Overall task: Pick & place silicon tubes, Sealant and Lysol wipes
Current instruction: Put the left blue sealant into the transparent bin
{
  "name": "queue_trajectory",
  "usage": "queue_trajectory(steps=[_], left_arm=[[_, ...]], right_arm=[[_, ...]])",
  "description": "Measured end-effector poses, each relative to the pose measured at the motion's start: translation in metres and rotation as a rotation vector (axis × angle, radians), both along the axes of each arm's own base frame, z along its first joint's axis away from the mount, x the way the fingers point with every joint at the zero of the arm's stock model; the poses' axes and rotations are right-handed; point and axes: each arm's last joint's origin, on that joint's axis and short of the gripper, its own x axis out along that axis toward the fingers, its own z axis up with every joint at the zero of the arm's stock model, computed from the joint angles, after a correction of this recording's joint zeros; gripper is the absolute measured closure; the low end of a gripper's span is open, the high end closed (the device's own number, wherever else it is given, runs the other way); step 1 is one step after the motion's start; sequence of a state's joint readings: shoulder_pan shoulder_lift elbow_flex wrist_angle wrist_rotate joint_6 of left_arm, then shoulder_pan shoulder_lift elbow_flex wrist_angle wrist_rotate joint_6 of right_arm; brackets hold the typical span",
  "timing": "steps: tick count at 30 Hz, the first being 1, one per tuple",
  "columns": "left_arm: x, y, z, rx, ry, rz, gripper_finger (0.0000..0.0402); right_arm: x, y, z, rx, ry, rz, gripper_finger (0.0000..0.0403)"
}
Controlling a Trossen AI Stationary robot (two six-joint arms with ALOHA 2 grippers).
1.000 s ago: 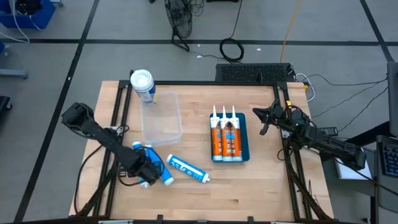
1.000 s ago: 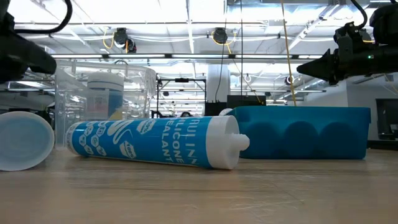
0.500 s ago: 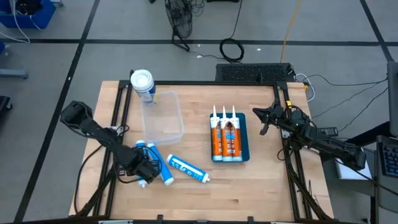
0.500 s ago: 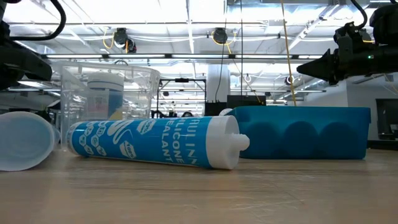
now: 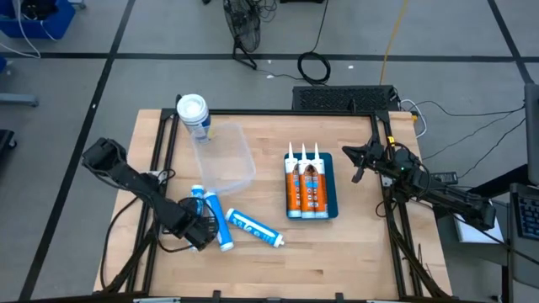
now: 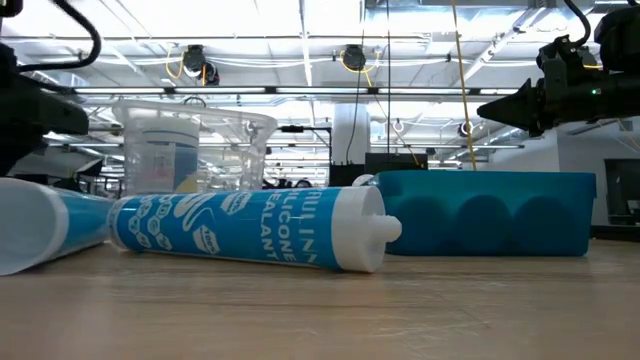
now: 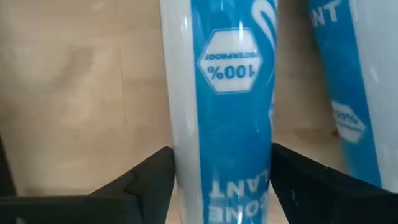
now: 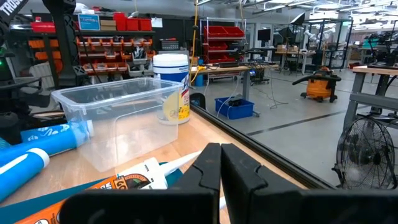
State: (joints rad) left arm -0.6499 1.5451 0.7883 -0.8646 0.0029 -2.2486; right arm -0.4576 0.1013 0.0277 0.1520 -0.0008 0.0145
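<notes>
My left gripper point(image 5: 205, 229) is part open around a blue-and-white sealant tube point(image 5: 211, 220) at the table's near left, which also shows in the left wrist view point(image 7: 217, 112). A second blue tube point(image 5: 253, 229) lies on its side just right of it. The Lysol wipes canister point(image 5: 193, 113) stands upright at the far left, behind a clear plastic bin point(image 5: 226, 162) that sits askew. Three orange-and-white tubes point(image 5: 305, 189) lie side by side in a blue tray point(image 5: 331, 192). My right gripper point(image 5: 357, 162) is shut and empty, hovering right of the tray. My left gripper pinches the tube's blue label body point(image 7: 186, 155) between its two fingers, one on each side point(image 7: 146, 180). The fingers come from the table's left side, pointing almost straight down, and lie across the tube. The tube lies about level at table height point(image 6: 50, 225); whether it is clear of the wood I cannot tell.
The second blue tube point(image 6: 245, 230) lies close beside the held one. The bin's near end point(image 5: 240, 181) stands just beyond the held tube's far tip point(image 5: 196, 193). Bare wood point(image 5: 295, 261) shows along the near edge and between bin and tray.
My left gripper has turned with the tube, swinging its far end toward the table's far edge, so the tube lies more front to back. The clear bin has turned about, its near end shifted toward the right. My right arm has kept still.
</notes>
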Motion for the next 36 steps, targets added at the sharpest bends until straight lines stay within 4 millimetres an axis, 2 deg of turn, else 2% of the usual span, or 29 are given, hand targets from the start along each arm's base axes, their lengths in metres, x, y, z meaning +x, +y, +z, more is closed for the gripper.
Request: queue_trajectory(steps=[5, 8, 17, 36], left_arm=[[-0.001, 0.0, -0.021, 0.019, 0.022, -0.033, 0.0151], [0.0, -0.001, -0.026, 0.027, 0.004, -0.046, 0.015], [-0.001, 0.0, -0.016, 0.009, -0.03, -0.048, 0.0167], [-0.001, 0.001, -0.016, 0.029, -0.034, -0.079, 0.0156]], right_arm=[[0.0, 0.0, 0.0, 0.0, 0.001, 0.0, 0.0403], [0.0, 0.0, 0.0, 0.0, 0.001, 0.0, 0.0403], [0.0, 0.0, -0.001, 0.004, 0.009, 0.0, 0.0403], [0.0, 0.0, -0.001, 0.004, 0.008, 0.0, 0.0403]])
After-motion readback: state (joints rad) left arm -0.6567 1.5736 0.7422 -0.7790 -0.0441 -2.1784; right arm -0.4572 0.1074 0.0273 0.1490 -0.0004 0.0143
